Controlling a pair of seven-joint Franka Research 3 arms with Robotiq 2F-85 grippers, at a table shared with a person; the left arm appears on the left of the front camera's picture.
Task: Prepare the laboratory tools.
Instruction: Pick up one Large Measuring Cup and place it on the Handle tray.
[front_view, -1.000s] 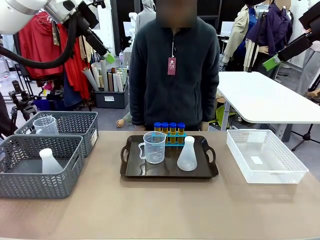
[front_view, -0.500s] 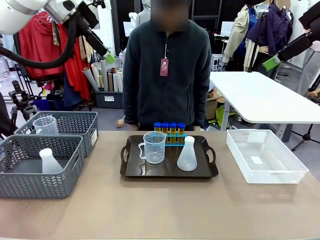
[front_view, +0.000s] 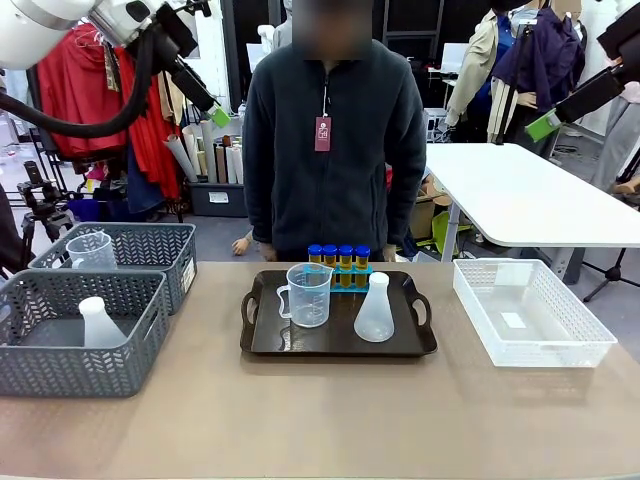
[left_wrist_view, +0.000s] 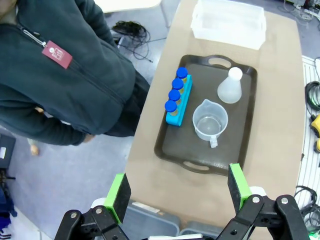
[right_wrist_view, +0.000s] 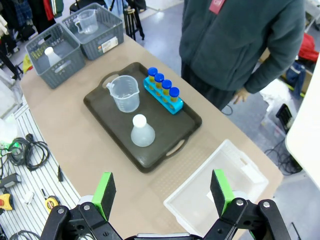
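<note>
Amber tubes (front_view: 337, 263), beaker (front_view: 305, 294) and flask (front_view: 374, 310) are left untouched on the tray (front_view: 262, 343), with both grippers (left_wrist_view: 176, 192) (right_wrist_view: 162, 195) held high, jaws open.

Even, bright indoor light falls from overhead. The tray (front_view: 338, 343) carries soft glare, with short shadows beneath its items. Both wrist views bow at their edges; focus stays sharp throughout.
</note>
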